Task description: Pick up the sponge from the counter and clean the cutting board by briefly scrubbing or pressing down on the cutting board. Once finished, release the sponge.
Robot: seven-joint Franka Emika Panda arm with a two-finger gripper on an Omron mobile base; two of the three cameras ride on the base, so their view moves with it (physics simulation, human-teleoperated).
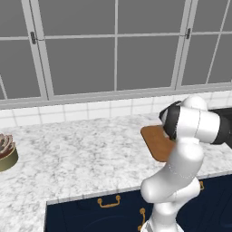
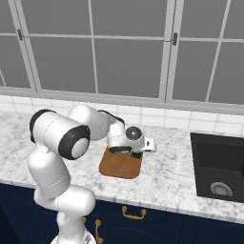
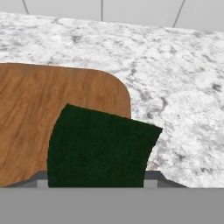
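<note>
Where windows back it, counter (image 2: 167, 176) bears cutting board (image 2: 121, 167).

The cutting board (image 2: 120, 167) lies mid-frame on the counter (image 2: 167, 176); the sponge (image 2: 136, 154) sits over its upper-right corner.

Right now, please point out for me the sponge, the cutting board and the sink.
sponge (image 3: 98, 146), hand view, middle of its dark green top.
cutting board (image 2: 119, 167), right base view, bare wood near its front.
sink (image 2: 217, 164), right base view, dark basin floor.
</note>
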